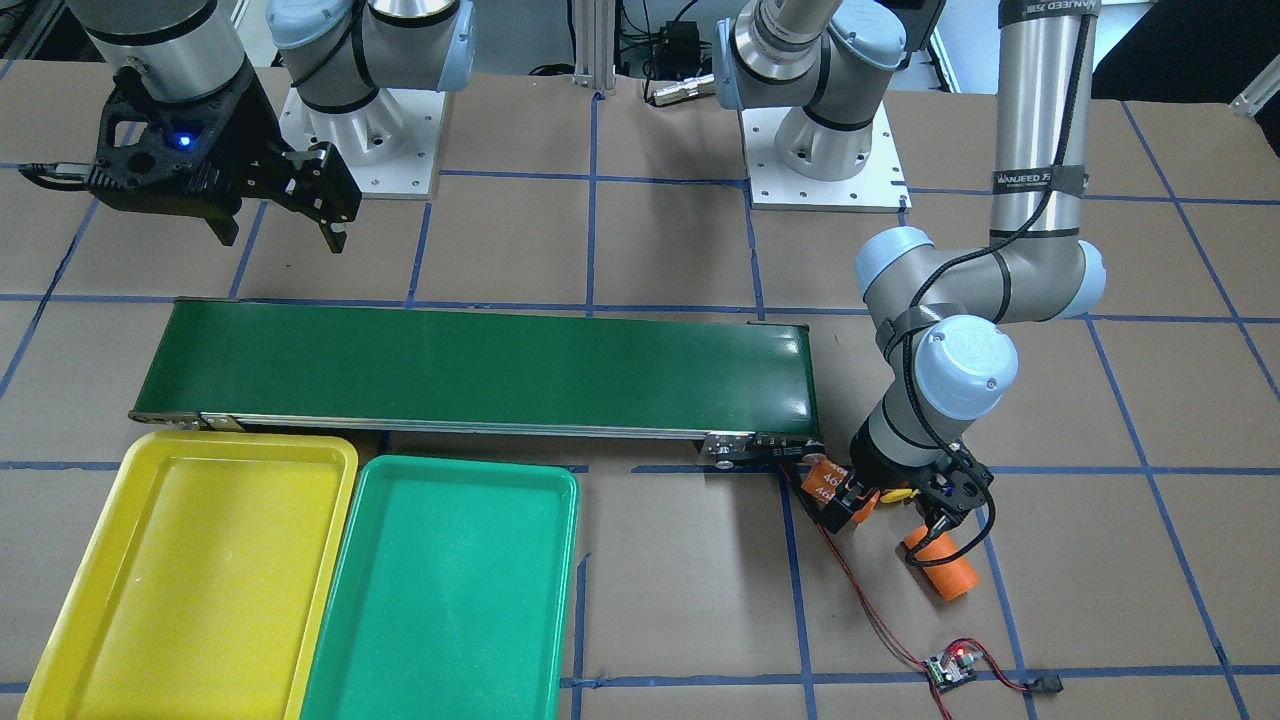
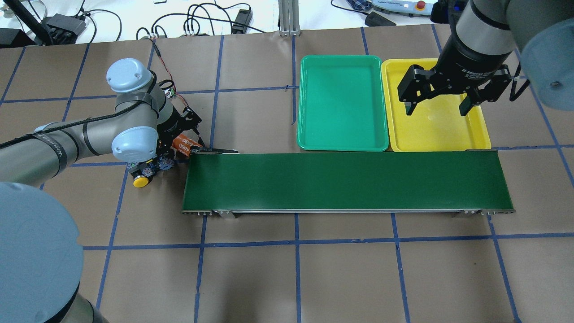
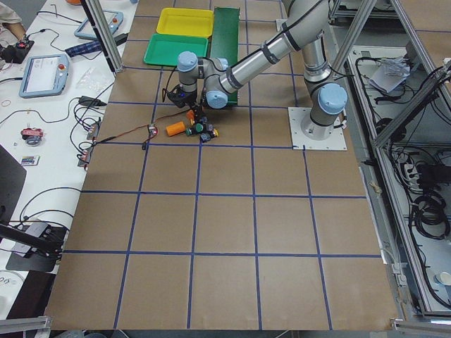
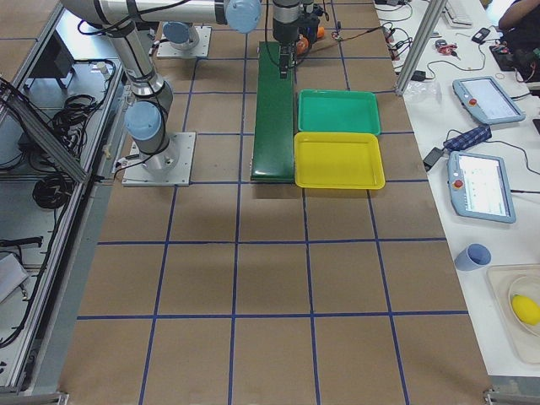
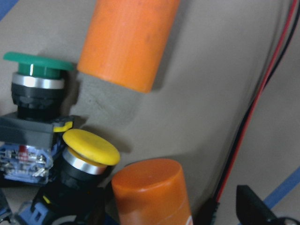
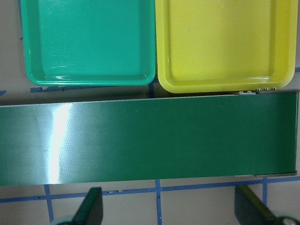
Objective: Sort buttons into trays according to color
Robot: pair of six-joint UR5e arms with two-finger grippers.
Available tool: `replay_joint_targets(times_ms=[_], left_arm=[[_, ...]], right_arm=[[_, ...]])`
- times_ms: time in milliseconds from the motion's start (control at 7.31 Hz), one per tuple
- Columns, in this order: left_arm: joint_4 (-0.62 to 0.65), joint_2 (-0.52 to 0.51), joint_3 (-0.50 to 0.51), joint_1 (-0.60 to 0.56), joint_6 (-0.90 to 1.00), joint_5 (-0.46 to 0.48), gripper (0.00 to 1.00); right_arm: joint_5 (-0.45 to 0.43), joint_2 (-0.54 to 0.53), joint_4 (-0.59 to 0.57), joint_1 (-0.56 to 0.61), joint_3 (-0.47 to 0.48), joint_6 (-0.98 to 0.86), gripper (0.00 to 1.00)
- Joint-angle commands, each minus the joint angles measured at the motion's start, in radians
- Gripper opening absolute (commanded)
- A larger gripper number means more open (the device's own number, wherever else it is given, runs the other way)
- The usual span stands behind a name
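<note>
Buttons [image 5: 37,89] sit just below the left gripper [image 1: 940,510], open and empty, yellow button [image 5: 91,147] nearest; the right gripper [image 2: 436,110], open too, hangs far.

Green tray [image 2: 343,103] sits beside yellow tray [image 2: 439,132] — green-capped button [image 5: 37,65] and yellow-capped button [image 5: 91,146] lie close together, well away.

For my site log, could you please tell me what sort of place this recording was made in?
Probably a robotics lab: a table gridded with blue tape, a small conveyor belt, and teach pendants on a side bench.
</note>
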Motion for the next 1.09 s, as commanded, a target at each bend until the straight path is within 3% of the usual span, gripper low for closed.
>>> replay_joint_targets(times_ms=[0, 274, 411, 547, 958], left_arm=[[0.008, 0.005, -0.019, 0.001, 0.011, -0.005, 1.00], [0.005, -0.002, -0.016, 0.001, 0.065, -0.015, 0.18], [0.004, -0.004, -0.017, 0.004, 0.079, -0.015, 0.13], [0.004, -0.001, -0.011, 0.003, 0.080, 0.000, 0.01], [0.004, 0.014, 0.009, 0.047, 0.166, 0.018, 0.00]], right_arm=[[0.000, 0.000, 0.000, 0.000, 0.000, 0.000, 1.00], [-0.002, 0.000, 0.000, 0.000, 0.000, 0.001, 1.00], [-0.003, 0.000, 0.001, 0.000, 0.000, 0.001, 1.00], [0.000, 0.000, 0.000, 0.000, 0.000, 0.001, 1.00], [0.000, 0.000, 0.000, 0.000, 0.000, 0.001, 1.00]])
